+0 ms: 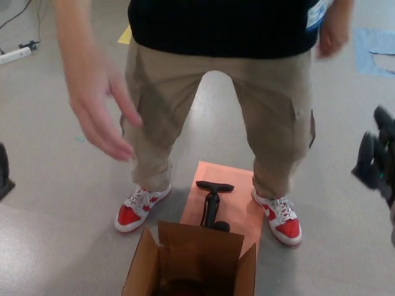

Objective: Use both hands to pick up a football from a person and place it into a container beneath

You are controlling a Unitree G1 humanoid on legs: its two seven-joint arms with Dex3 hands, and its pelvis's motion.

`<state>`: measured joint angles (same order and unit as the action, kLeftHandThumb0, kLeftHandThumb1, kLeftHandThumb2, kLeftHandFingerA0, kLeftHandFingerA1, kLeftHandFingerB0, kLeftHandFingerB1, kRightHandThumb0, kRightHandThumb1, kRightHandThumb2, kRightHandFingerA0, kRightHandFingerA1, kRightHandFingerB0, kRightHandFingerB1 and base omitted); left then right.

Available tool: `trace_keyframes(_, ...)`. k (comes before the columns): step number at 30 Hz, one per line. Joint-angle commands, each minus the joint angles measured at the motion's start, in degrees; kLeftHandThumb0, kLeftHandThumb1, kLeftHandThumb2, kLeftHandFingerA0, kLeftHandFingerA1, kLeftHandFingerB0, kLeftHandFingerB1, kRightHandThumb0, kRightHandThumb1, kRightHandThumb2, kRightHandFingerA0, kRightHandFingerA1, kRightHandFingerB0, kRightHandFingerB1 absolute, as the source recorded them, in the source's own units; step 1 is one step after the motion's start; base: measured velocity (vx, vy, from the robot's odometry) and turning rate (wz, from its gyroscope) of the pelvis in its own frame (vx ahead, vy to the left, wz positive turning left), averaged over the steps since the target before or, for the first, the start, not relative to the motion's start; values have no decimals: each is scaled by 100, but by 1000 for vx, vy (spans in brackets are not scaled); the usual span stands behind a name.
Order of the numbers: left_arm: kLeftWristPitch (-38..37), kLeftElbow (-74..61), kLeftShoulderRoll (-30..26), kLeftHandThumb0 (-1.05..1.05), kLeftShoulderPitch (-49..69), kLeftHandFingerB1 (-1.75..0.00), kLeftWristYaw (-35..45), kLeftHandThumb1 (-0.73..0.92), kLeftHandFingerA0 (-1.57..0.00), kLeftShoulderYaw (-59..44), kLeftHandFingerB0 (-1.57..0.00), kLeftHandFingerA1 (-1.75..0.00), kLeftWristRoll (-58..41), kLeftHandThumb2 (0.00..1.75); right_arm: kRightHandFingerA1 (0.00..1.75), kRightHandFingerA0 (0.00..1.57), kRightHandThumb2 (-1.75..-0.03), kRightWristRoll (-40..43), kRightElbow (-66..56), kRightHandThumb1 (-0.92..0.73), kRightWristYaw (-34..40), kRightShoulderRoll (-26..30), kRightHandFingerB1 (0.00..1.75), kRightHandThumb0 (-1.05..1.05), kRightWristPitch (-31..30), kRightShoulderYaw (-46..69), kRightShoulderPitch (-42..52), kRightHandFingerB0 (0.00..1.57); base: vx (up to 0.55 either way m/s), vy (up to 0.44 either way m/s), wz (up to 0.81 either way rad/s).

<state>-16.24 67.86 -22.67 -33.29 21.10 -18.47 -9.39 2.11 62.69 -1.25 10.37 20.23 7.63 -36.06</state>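
No football shows plainly anywhere. The only hint is a dim reddish patch (185,288) deep in the open cardboard box (197,243) at 6 o'clock, cut off by the picture's lower edge; whether that is the ball cannot be told. The box stands on the floor with its flaps up. Just behind it, toward 12 o'clock, a black pump (212,203) stands upright on an orange mat (237,206). A person in tan trousers and a black top stands astride the mat, one red and white shoe (137,208) at 7 o'clock of it and the other shoe (281,216) at 4 o'clock. The person's near hand (102,117) hangs loose and empty at 10 o'clock; the person's far hand (333,31) at 1 o'clock also holds no ball. The robot's right hand (376,154) enters blurred at 3 o'clock with no ball in it; whether it is spread or closed cannot be told. Only a dark sliver of the left hand (3,172) shows at 9 o'clock, and its state cannot be told either. The scene fits either a ball lying in the box or one waiting out of view. Risks, as a judgement: two hands far apart could squeeze a round ball unevenly and let it slip; a drop off-centre could hit a flap, tip the light box, or knock the pump. Of the ball's look, only that dark red tint can be offered.
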Motion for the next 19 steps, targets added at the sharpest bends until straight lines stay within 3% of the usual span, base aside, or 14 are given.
trace_keyframes(1,-109,285,-200,-88,159,-10,-118,82,0,138,0,-12,209,116,14,0,-116,-567,621,-86,263,158,12,-86,-140,-411,-53,0,0,0,0)
trace_keyframes(16,-143,331,-214,-88,143,-12,-212,80,0,376,0,-13,356,112,21,0,-114,-703,1014,-77,160,302,21,-77,-248,-620,-148,2,0,0,0)
trace_keyframes(17,-130,330,-220,-88,130,-12,-233,81,0,403,0,-13,380,112,16,0,-75,-742,1017,-92,168,312,19,-81,-274,-644,-156,3,0,0,0)
trace_keyframes(18,-143,329,-228,-88,124,-12,-231,81,0,428,0,-13,402,112,19,1,-113,-769,1013,-80,173,320,17,-83,-275,-658,-158,2,0,0,0)
trace_keyframes(19,-143,329,-228,-88,124,-12,-231,81,0,428,0,-13,402,112,19,1,-113,-769,1013,-80,173,320,17,-83,-275,-658,-158,2,0,0,0)
